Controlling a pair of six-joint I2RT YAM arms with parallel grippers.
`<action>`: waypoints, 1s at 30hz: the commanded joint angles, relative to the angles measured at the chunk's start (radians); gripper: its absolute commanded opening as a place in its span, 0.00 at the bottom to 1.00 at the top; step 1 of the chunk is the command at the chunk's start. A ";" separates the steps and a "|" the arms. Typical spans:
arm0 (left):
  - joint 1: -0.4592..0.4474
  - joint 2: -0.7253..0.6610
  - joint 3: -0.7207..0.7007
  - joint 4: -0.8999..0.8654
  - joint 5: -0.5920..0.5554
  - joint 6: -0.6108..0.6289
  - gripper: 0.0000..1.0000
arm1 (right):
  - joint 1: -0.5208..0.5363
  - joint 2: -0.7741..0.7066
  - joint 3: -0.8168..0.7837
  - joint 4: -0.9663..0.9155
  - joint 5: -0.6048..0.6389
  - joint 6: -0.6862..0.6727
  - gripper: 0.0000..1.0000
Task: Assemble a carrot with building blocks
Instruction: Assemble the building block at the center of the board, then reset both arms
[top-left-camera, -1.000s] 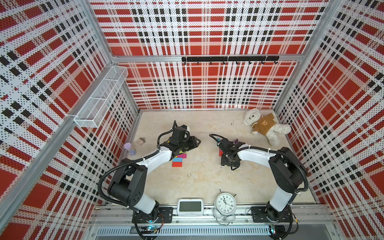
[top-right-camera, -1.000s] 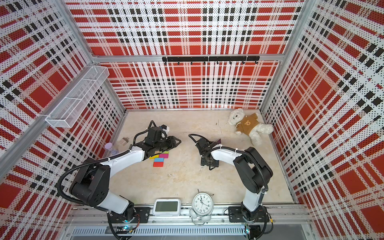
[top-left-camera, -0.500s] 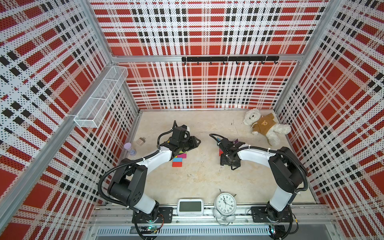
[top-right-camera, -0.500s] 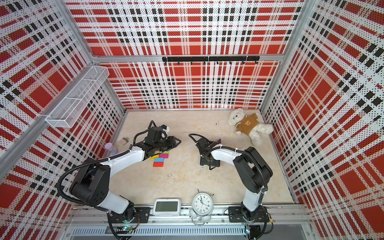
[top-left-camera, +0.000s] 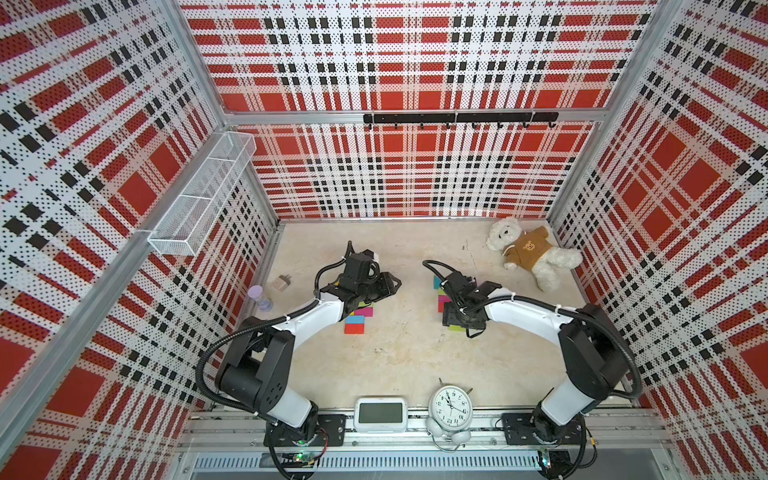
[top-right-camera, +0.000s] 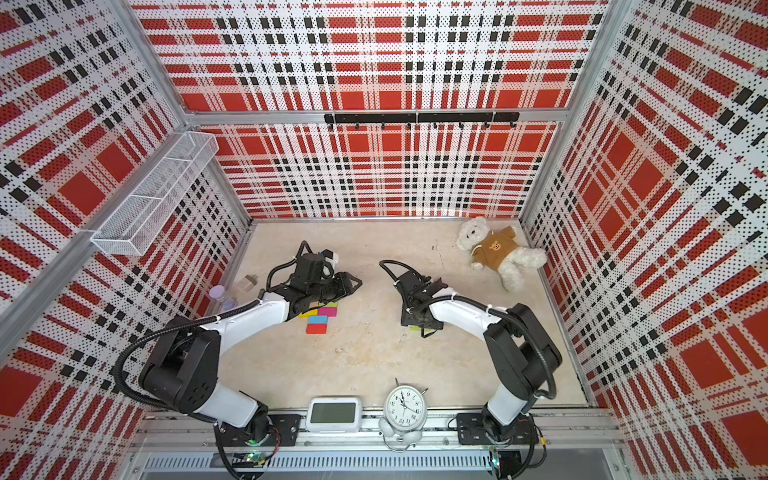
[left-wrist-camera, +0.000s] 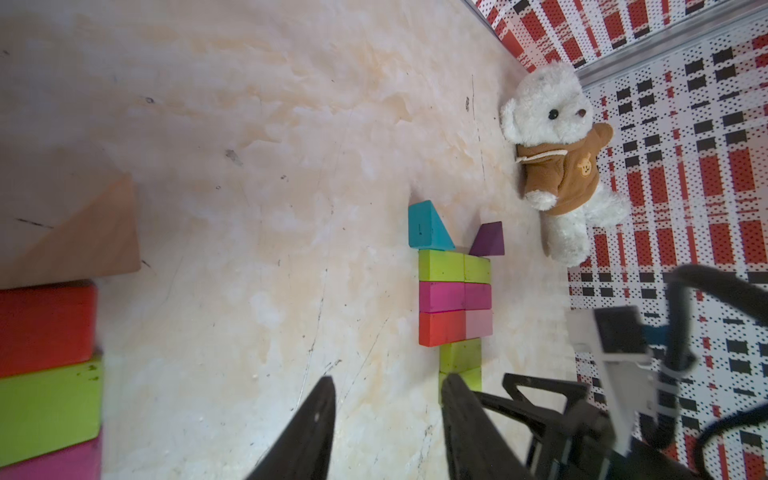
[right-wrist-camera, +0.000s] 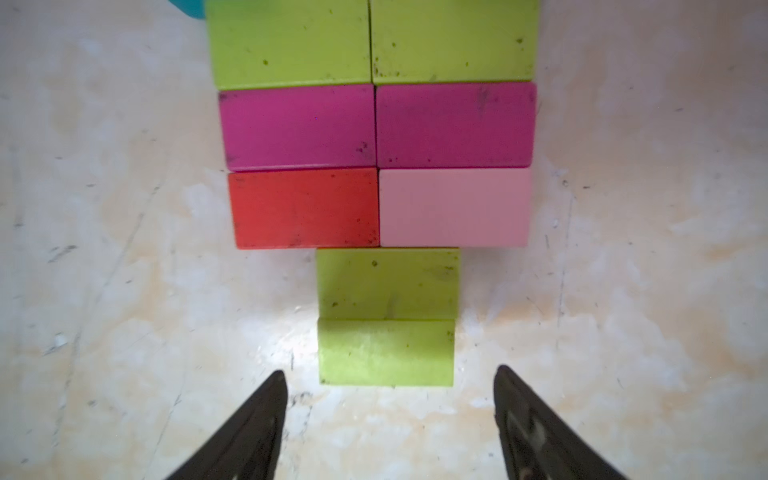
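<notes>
Lime brick, tail end of the carrot figure, lies flat on the bench just ahead of the right pincer, long axis running across from finger to finger. That pincer is spread wider than the brick, empty, and not visibly touching anything. Right arm clearly nearer. Empty too, the left pincer is part open, over bare bench, well apart from the figure.

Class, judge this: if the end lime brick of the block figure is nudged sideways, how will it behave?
The lime brick looks rigid and lies flat: it would probably slide, not roll or tip. Only butted against its lime neighbour, it likely shifts askew.
</notes>
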 joint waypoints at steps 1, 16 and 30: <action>0.001 -0.061 0.007 -0.025 -0.079 0.024 0.46 | -0.001 -0.118 0.011 -0.028 0.051 -0.034 0.80; 0.140 -0.316 -0.030 -0.107 -0.687 0.440 0.99 | -0.446 -0.473 -0.301 0.622 0.060 -0.555 1.00; 0.331 -0.362 -0.504 0.556 -0.715 0.724 1.00 | -0.596 -0.151 -0.578 1.386 0.085 -0.768 1.00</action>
